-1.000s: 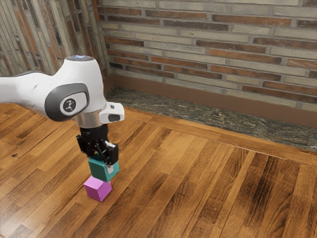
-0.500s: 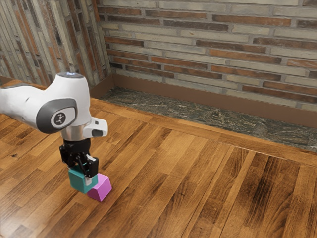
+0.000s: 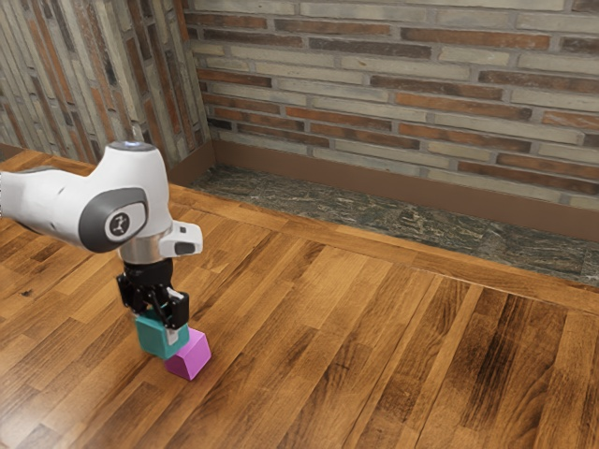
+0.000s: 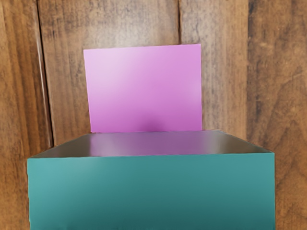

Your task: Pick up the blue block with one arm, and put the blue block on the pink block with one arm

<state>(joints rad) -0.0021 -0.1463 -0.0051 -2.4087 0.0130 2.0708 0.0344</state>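
While gripped, blue block (image 3: pixel 157 337): judged rigid, light, smooth-sided.
Gripper (image 3: pixel 161 316): clenched on the block's opposite flat faces.
Pink block (image 3: pixel 190 354): just beside; contact unclear.

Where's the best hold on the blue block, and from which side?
Two opposite flat side faces of the blue block, from straight above, as the tool grips it now: it's a cube, and the pink block sits close beside it.
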